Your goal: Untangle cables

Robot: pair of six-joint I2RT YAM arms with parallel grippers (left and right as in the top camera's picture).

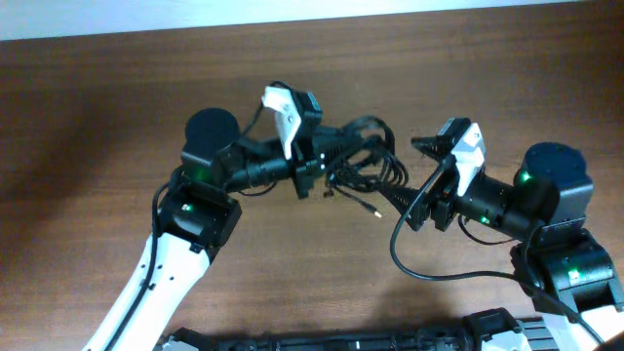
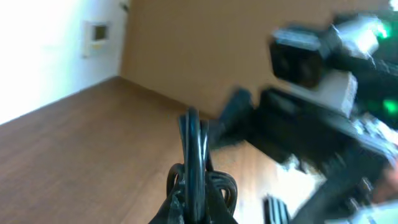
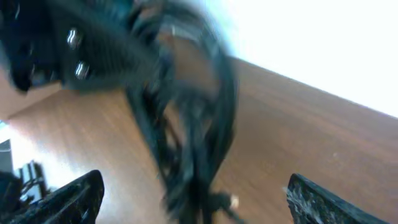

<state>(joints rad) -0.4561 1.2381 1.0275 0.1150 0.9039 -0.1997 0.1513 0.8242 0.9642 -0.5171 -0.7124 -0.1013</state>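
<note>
The cables are a bunch of thin black loops hanging between the two arms over the brown table, with a small plug dangling below. My left gripper is shut on the left side of the bunch; in the left wrist view the cables rise straight out of its jaws. My right gripper is open just right of the bunch. In the right wrist view the blurred cables hang between its spread fingers, untouched.
The brown wooden table stretches around both arms. A thick black robot cable loops below the right arm. A black rail runs along the front edge. The right arm's body fills the left wrist view's right side.
</note>
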